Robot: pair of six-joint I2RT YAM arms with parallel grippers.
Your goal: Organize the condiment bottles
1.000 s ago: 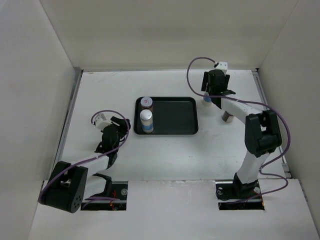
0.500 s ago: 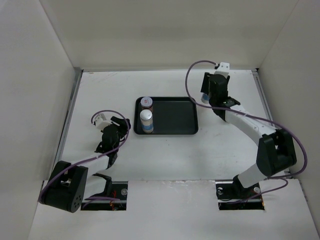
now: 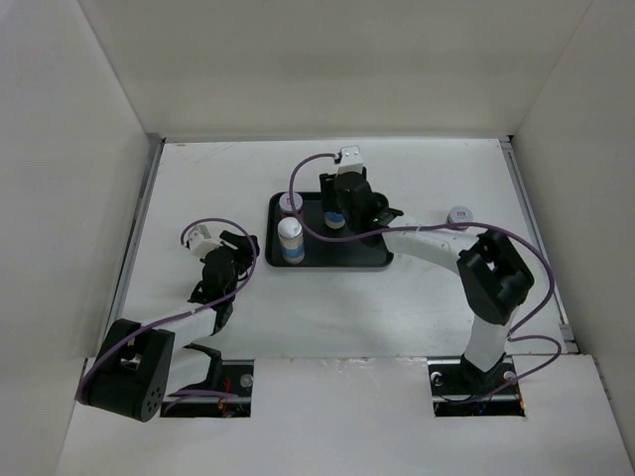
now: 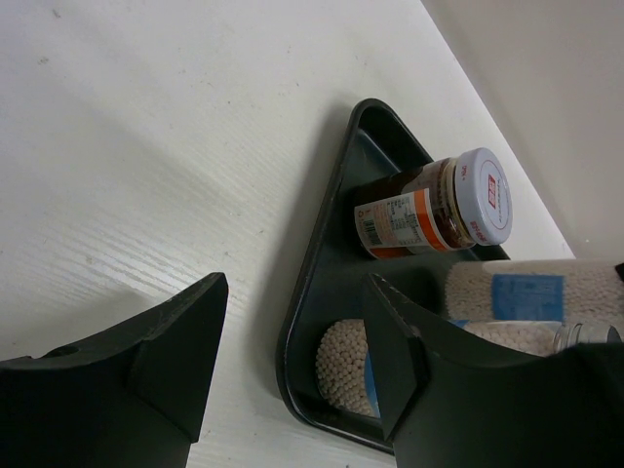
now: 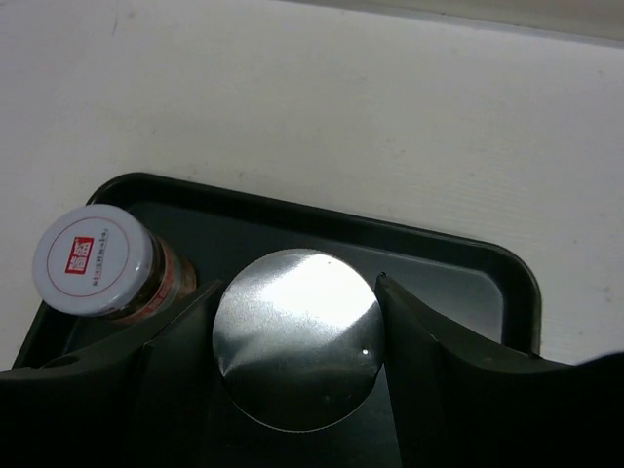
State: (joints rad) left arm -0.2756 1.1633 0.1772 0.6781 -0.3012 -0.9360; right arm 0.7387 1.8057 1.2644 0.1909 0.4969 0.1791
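Top external view: the right gripper (image 3: pixel 337 212) is over the middle of the black tray (image 3: pixel 357 254). It is closed on the grey-capped bottle (image 5: pixel 297 336), with one finger against each side. Whether the bottle's base touches the tray floor cannot be told.

Adjacent items:
- A dark jar (image 3: pixel 290 203) with a pale red-marked lid stands upright in the tray's far left corner, just beside the held bottle.
- A white bottle with a blue band (image 3: pixel 291 241) stands in the tray on the near side of the dark jar, close to the right gripper.
- The right arm's purple cable (image 3: pixel 298 177) arcs above the dark jar.
- A fourth jar (image 3: pixel 459 215), pale-lidded, stands on the surface (image 3: pixel 218 178) to the right of the tray, well apart from it.

The left gripper (image 3: pixel 243 254) is just off the tray's near left corner. Its fingers are spread and hold nothing. In the left wrist view one finger (image 4: pixel 400 361) hides part of the white bottle.
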